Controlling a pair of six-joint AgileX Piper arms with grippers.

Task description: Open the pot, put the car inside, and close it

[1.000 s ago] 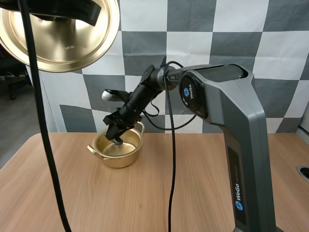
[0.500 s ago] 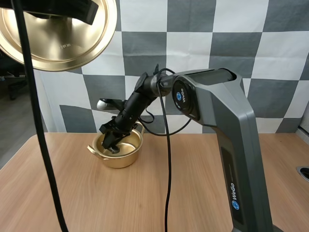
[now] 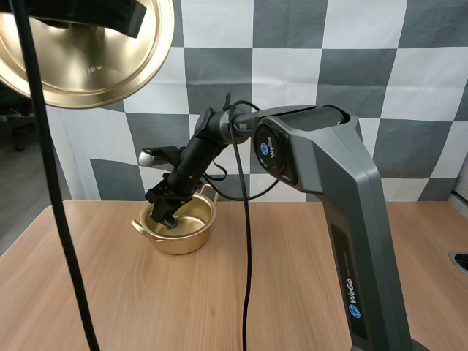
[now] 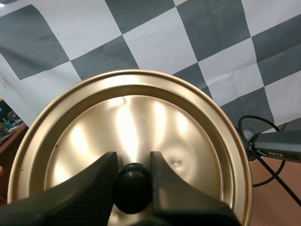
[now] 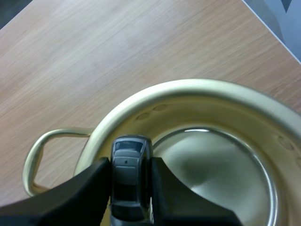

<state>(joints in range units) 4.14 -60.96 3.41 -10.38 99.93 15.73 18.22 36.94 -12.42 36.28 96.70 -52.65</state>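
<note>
Grey car (image 5: pixel 130 181), lengthwise in right tool (image 5: pixel 130 162)

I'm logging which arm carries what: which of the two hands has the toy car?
The right hand: it pinches the grey car over the open pot. The left hand is shut on the lid by its black knob instead.
</note>
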